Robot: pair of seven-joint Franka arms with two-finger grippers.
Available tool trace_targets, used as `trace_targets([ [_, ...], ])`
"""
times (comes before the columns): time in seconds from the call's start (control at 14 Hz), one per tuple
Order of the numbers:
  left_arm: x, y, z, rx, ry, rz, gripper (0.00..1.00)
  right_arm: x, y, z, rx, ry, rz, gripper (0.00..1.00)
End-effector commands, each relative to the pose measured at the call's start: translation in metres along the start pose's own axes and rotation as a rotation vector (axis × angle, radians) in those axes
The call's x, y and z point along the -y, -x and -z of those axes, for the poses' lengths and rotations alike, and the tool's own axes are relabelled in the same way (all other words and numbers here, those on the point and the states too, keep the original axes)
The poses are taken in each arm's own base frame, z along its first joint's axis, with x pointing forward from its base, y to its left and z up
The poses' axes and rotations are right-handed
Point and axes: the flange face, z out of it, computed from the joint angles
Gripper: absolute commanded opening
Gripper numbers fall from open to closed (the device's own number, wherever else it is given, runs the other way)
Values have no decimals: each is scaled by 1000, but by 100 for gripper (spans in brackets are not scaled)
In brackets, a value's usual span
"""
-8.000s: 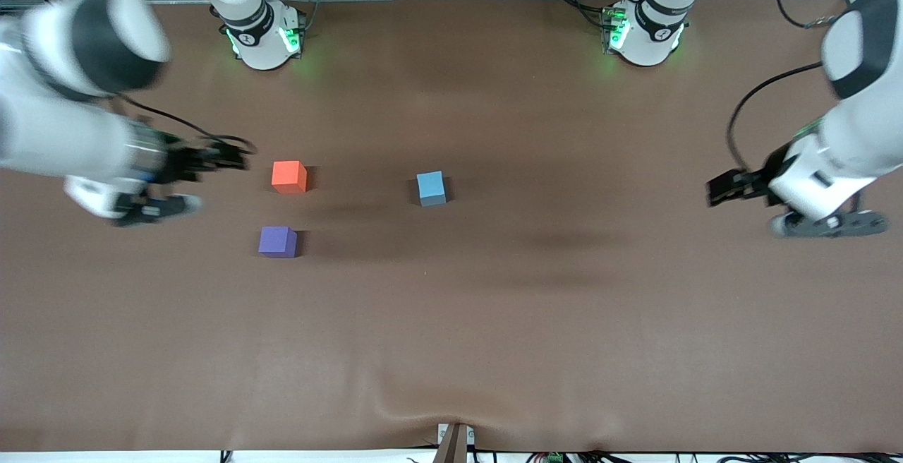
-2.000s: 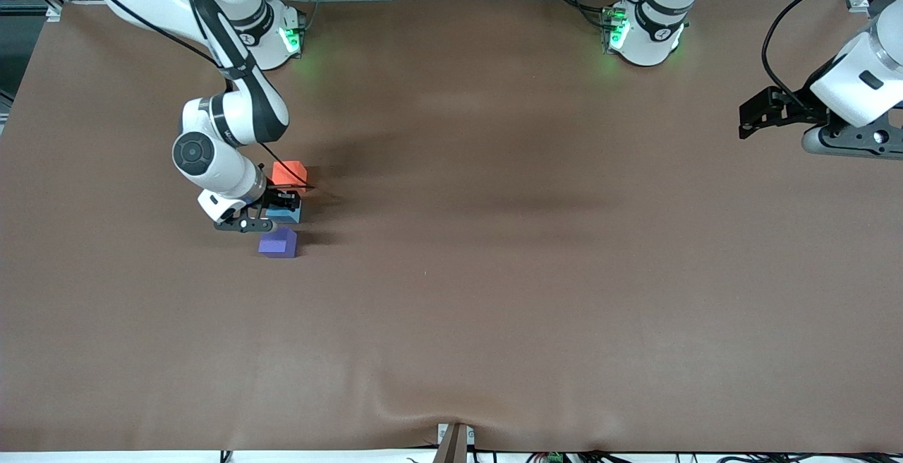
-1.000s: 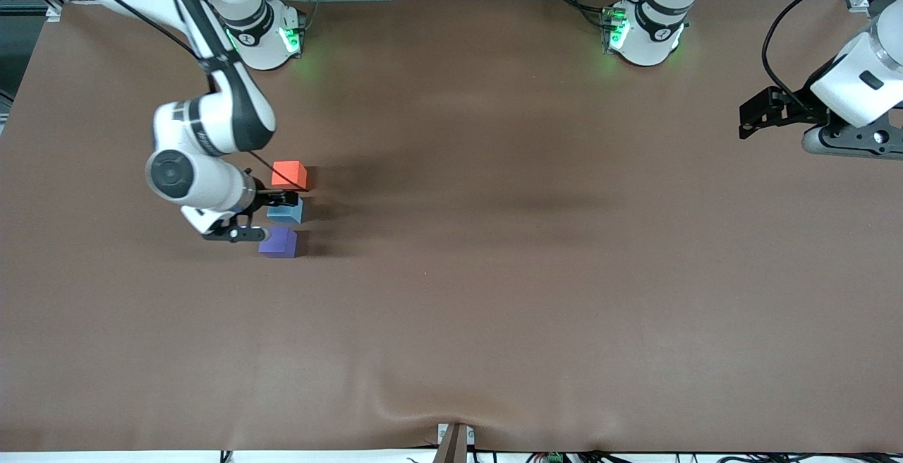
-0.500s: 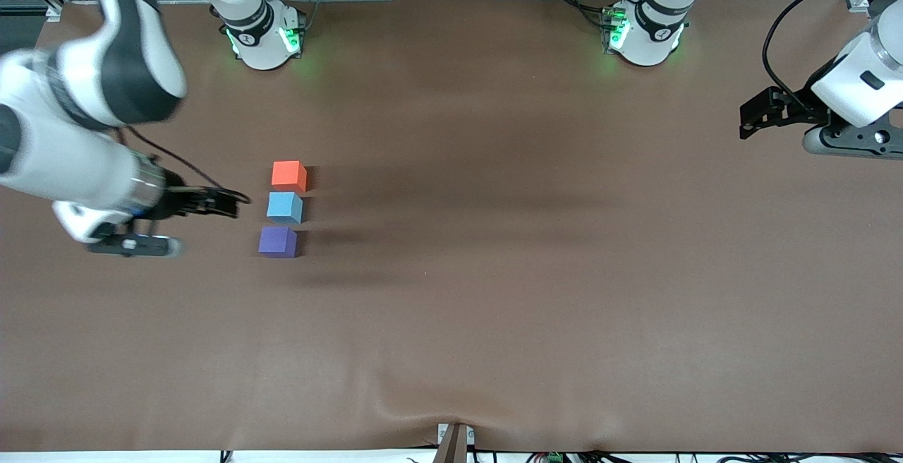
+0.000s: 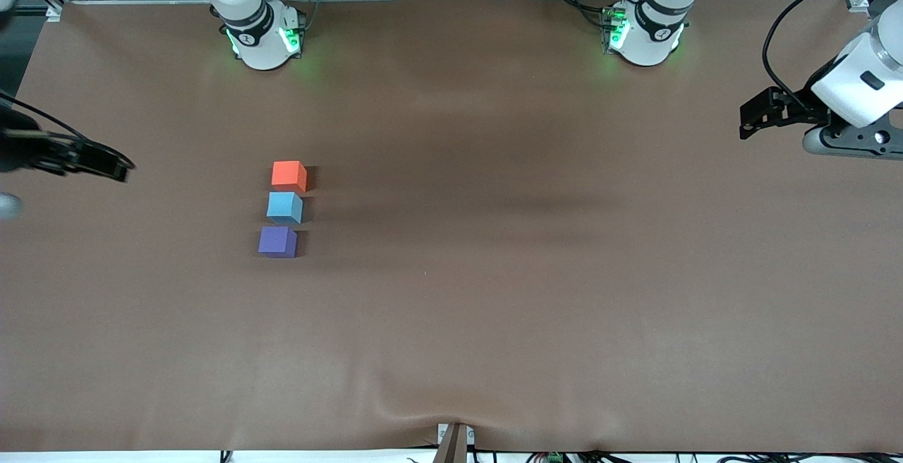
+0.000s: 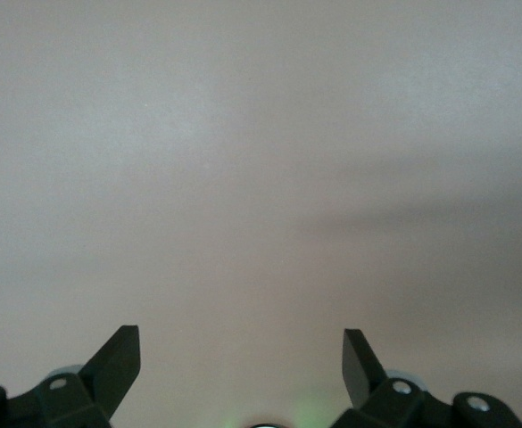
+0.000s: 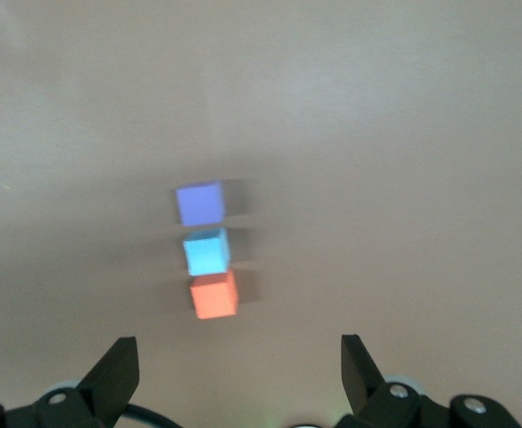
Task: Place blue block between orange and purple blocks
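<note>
A: While the right gripper hangs over the table at the right arm's end, well apart from the blocks, are its fingers parted?

B: Yes, the right wrist view shows both fingertips spread wide with nothing between them.

A: Taking the blue block as the landmark, where do the other 2 cubes sit?

B: It rests on the table in a line of 3. The orange block is just beside it, farther from the front camera; the purple block is just beside it, nearer that camera. So the blue block lies between them, slightly turned.

A: And the left gripper?

B: It waits over the left arm's end of the table, well apart from the blue block, fingers spread and empty.
</note>
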Motion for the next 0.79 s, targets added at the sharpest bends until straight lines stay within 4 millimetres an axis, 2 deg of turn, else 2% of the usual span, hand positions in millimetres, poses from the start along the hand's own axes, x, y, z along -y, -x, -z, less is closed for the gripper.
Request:
trace_targets([
  [0.0,3,-1,3,6,5,-11,100,2,42,42,-54,59,15,100],
  [0.43,2,-1,3,6,5,-12,100,-1,98,32,-68,51,24,100],
  [0.57,2,-1,3,6,5,-12,100,4,105,23,-73,52,35,100],
  [0.71,2,-1,3,6,5,-12,100,-1,102,23,-71,40,27,100],
])
